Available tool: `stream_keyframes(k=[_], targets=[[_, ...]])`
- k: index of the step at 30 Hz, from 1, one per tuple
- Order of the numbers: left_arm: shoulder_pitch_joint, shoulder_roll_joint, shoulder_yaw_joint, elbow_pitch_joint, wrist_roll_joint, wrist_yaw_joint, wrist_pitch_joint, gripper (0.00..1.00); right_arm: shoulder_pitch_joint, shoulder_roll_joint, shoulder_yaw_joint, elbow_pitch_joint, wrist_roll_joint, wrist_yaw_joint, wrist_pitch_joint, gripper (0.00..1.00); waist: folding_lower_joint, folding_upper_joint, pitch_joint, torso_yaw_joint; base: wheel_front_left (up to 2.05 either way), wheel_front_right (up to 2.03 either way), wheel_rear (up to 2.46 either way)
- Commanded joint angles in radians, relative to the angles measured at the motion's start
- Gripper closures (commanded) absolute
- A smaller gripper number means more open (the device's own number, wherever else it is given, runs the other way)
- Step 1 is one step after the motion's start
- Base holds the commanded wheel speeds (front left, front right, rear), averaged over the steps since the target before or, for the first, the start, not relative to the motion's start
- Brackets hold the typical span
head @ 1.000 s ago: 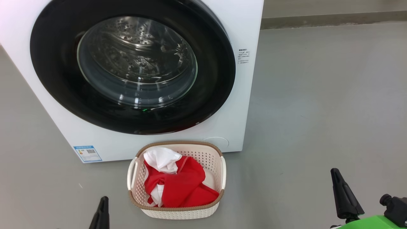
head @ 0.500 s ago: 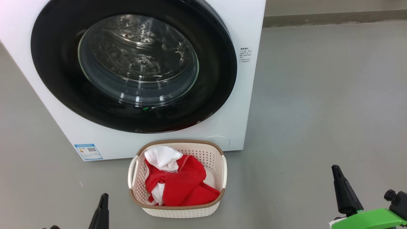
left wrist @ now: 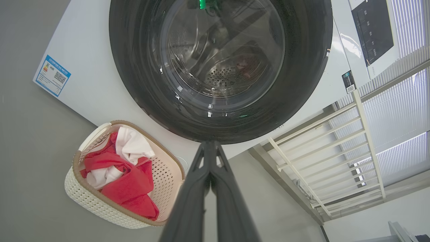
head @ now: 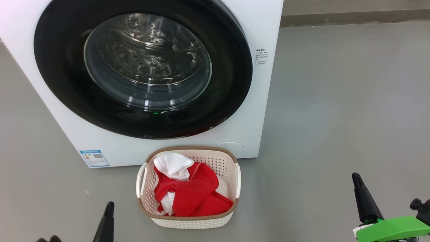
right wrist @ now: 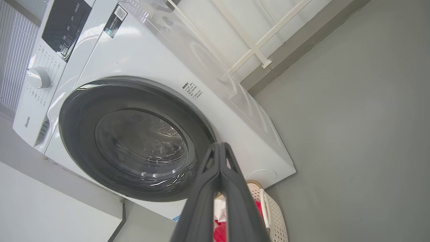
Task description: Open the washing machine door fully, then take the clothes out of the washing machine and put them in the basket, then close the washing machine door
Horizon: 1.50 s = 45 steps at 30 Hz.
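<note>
Grey floor (head: 336, 101) throughout. Left gripper (left wrist: 209, 148) and right gripper (right wrist: 220, 148): fingers pressed together, empty, well apart from the work. Clothes (head: 191, 191) lie in basket (head: 188, 217) before washing machine (head: 245, 134); washing machine door (head: 228, 84) sits shut. Judgement: the garment is soft, light and limp; pinch a raised fold.

I see a smooth grey floor (head: 336, 101) meeting a dark skirting strip (head: 352, 18), with a white railing (left wrist: 367, 141) and slatted blinds (left wrist: 403, 107) beyond.
</note>
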Motion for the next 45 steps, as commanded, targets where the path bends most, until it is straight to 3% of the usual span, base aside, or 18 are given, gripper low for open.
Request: stream_keyframes(k=[1,45], targets=[[-0.051,0.016,0.026,-0.018,-0.024,-0.013,0.006,1.0,-0.057,-0.017,0.004,-0.02,0.03,-0.002,0.006,1.0,-0.0001,0.0,0.0,0.0,0.0,0.0,0.0],[-0.148,0.018,0.068,0.076,-0.51,-0.043,0.133,1.0,-0.155,-0.026,-0.011,0.068,0.554,-0.003,0.139,1.0,-0.0001,0.0,0.018,0.019,0.0,0.0,0.0]])
